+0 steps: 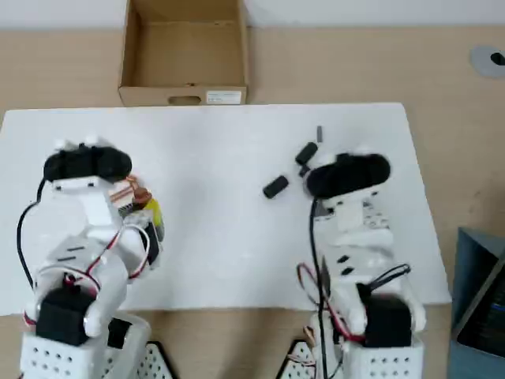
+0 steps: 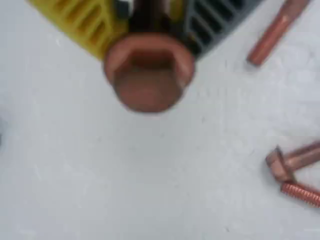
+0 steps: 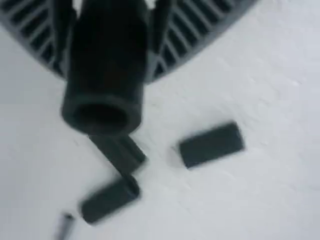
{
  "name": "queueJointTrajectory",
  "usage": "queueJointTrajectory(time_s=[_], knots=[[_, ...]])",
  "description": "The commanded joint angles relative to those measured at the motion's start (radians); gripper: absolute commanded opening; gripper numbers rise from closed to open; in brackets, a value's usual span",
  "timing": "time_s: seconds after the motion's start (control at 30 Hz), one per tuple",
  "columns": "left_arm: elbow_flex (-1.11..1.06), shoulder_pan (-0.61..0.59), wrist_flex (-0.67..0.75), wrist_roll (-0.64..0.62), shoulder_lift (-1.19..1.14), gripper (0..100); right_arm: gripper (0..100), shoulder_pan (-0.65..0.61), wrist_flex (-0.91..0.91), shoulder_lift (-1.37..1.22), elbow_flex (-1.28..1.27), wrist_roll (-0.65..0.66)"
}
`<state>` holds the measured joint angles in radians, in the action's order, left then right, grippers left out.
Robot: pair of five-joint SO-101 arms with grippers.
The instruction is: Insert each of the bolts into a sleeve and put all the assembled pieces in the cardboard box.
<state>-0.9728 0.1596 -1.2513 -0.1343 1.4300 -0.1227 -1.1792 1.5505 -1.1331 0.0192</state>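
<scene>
My left gripper is shut on a copper bolt, whose hex head faces the wrist camera, just above the white mat. Three more copper bolts lie loose beside it. My right gripper is shut on a black sleeve, its open end toward the camera. Below it lie other black sleeves. In the high view the left gripper sits by the bolts, and the right arm is next to the sleeves.
The open cardboard box stands beyond the far edge of the white mat, left of centre. A small thin black piece lies past the sleeves. A grey bin stands at the right edge.
</scene>
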Motion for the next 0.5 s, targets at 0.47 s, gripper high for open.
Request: queueJointTrajectory(time_s=[0.47], knots=[[-0.245, 0.002, 0.074, -0.028, 0.395, 0, 0.9, -0.403, 0.038, 0.303, -0.176, -0.006]])
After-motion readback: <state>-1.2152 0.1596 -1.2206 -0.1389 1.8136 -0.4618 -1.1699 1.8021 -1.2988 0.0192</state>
